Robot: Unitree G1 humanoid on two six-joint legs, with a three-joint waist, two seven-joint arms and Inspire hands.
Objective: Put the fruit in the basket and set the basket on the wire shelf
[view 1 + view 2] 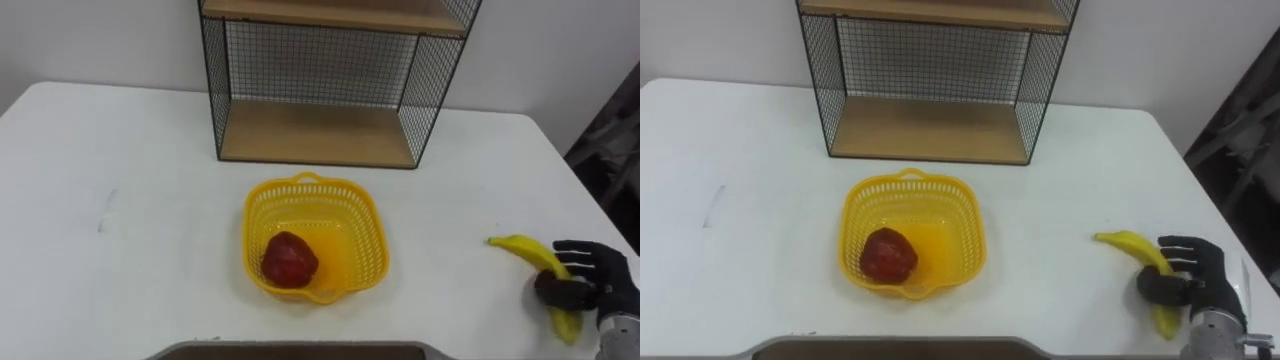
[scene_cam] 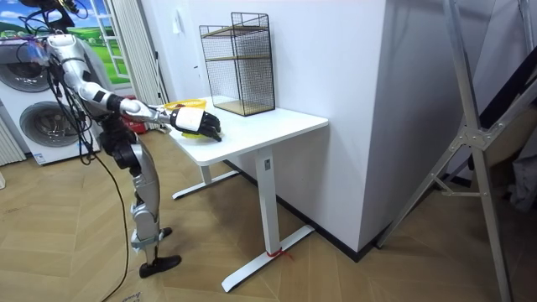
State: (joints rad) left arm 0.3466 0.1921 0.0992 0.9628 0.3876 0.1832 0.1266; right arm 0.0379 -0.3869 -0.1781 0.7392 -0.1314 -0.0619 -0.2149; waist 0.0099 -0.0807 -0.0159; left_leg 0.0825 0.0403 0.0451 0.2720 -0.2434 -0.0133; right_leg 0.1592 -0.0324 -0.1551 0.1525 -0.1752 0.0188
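Slippage risk: black right hand (image 1: pixel 597 282), fingers (image 1: pixel 583 251) closing on curved yellow banana (image 1: pixel 529 251) off-centre, could let the long end beyond them pivot free.

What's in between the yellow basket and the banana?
Nothing at all. There is just bare white table between the basket and the banana. Both eye views show that stretch.

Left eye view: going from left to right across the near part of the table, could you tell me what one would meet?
Yellow basket, with the red fruit lying inside it → banana → right hand, its fingers closing on the banana's near part.
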